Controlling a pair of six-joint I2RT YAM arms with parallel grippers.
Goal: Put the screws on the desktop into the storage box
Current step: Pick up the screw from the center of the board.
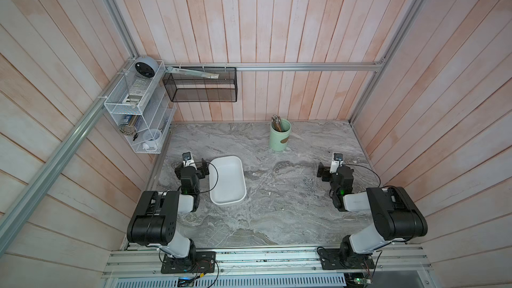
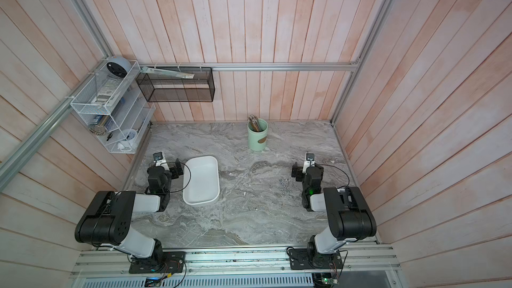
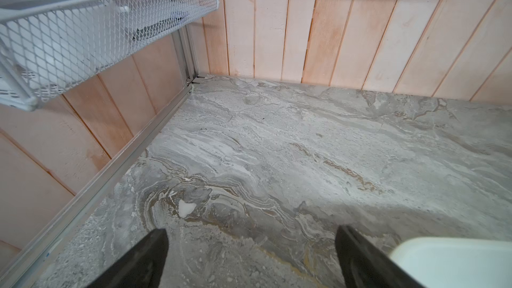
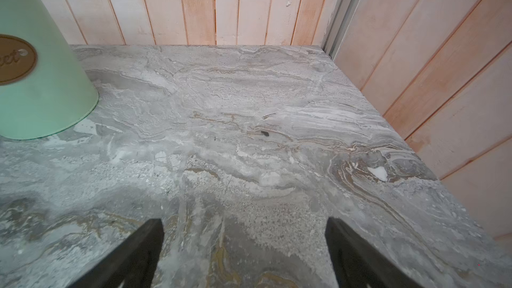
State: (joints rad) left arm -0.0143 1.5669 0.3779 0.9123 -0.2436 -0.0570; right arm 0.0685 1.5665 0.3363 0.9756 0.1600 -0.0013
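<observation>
Screws (image 1: 309,185) — tiny silvery-grey metal, roughly ten — clustered on grey-white marbled desktop (image 1: 277,217); one shallow white plastic storage box (image 1: 227,181); left gripper (image 3: 252,229), right gripper (image 4: 243,221), both spread apart; pinkish plank walls (image 1: 277,37).

Screws (image 1: 308,185): small scatter on the right of the desk (image 1: 277,217) in both top views, too tiny to count or to tell heads from shanks.
Storage box (image 3: 448,247): left wrist view shows one corner only, the rest cut off by the frame edge.
Green cup (image 4: 47,92): cropped in right wrist view; label (image 4: 13,59) reads only "eet".
Left claw (image 3: 250,234), right claw (image 4: 243,225): finger bases out of frame.
Wire rack (image 1: 124,98): contents indistinct.
</observation>
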